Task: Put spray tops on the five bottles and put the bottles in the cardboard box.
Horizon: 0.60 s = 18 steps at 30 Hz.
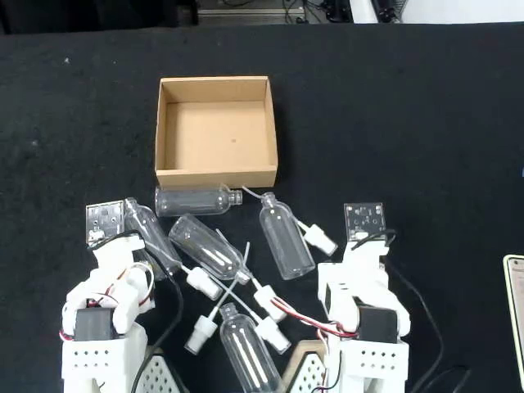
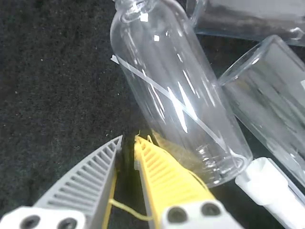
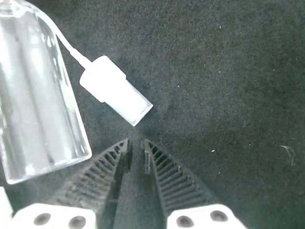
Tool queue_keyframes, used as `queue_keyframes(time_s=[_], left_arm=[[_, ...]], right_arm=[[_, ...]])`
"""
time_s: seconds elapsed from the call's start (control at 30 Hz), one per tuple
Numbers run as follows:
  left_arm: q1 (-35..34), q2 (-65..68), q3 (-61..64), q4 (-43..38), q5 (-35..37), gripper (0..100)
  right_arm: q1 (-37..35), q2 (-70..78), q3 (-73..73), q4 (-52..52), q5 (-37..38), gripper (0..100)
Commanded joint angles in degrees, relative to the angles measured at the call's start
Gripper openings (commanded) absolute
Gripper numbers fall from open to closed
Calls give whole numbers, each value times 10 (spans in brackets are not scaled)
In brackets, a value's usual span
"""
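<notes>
Showing only a thin slit between its grey and yellow fingers, the left gripper (image 2: 127, 141) grips nothing, and a clear bottle (image 2: 176, 90) lies just beside the yellow finger. The right gripper (image 3: 136, 144) is likewise drawn almost together and holds nothing, with a white spray top (image 3: 114, 90) just ahead of its tips and a second bottle (image 3: 35, 100) alongside. The cardboard box (image 1: 217, 176) sits well beyond both grippers.

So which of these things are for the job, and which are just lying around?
For the job:
five clear bottles
white spray tops
cardboard box

Just lying about:
phone at the right edge
cables at the back
</notes>
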Motion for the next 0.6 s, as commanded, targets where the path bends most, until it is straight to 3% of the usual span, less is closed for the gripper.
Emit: queue_keyframes(time_s=[0.0,0.43,0.57], left_arm=[[-3,-7,13,9,-4,30],[-3,-7,13,9,-4,30],[-3,-7,13,9,-4,30]], right_arm=[[19,-57,-2,-51,1,12],[19,-57,-33,-200,3,12],[16,-57,-68,-236,54,12]])
